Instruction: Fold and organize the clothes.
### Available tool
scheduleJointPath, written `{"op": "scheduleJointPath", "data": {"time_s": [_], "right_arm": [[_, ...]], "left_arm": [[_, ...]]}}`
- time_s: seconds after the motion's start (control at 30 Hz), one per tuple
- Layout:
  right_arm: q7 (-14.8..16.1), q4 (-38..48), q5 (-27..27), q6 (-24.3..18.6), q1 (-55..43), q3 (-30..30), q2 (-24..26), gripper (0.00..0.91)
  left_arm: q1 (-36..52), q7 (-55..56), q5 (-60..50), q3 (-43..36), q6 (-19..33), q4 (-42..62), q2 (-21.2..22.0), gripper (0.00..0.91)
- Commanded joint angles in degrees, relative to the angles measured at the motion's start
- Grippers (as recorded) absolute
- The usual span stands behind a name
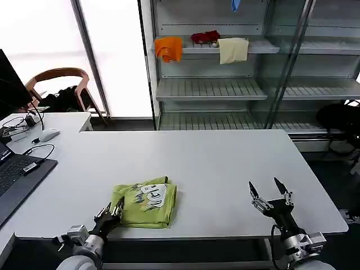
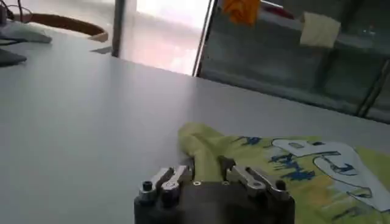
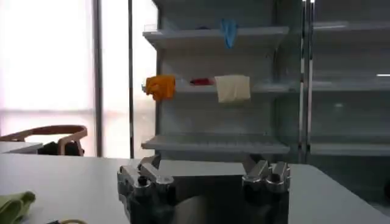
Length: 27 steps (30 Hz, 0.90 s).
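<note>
Folding looks nearly finished: T-shirt (image 1: pixel 145 203) lies as a compact square (print upward), left gripper (image 1: pixel 112 212) pinching its corner, right gripper (image 1: pixel 269 191) spread, idle.

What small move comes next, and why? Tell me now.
Probably drag the T-shirt left with the left gripper. The shirt already lies folded in a compact square on the table, graphic up, and the fingers sit at its near-left corner. The right gripper hovers open, well apart.
</note>
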<state>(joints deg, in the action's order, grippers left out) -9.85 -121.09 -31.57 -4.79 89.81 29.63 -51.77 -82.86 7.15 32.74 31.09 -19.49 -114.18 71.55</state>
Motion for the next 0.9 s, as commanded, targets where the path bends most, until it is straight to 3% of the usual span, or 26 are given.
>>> {"op": "scheduleJointPath", "data": {"time_s": [0.03, 0.33, 0.57, 0.73, 0.9], "right_arm": [[0.01, 0.05, 0.03, -0.03, -0.21, -0.22, -0.01, 0.907], [-0.24, -0.26, 0.04, 0.25, -0.71, -0.07, 0.13, 0.907], [-0.39, -0.18, 0.05, 0.47, -1.54, -0.76, 0.16, 0.907], [-0.47, 0.06, 0.19, 0.52, -2.25, -1.69, -0.10, 0.907], [-0.53, -0.06, 0.10, 0.49, -1.98, -1.27, -0.12, 0.907]], "left_arm": [[0.27, 1.23, -1.46, 0.95, 3.47, -2.74, -1.14, 0.000], [-0.47, 2.15, -1.84, 6.40, 4.91, -3.17, -7.54, 0.000], [-2.46, -2.38, -6.69, 22.06, 8.51, -0.89, -20.08, 0.000], [-0.40, -9.30, -11.99, 31.23, 8.18, -1.09, -28.24, 0.000], [2.94, -16.29, -22.02, 28.76, 11.31, -1.94, -30.45, 0.000]]}}
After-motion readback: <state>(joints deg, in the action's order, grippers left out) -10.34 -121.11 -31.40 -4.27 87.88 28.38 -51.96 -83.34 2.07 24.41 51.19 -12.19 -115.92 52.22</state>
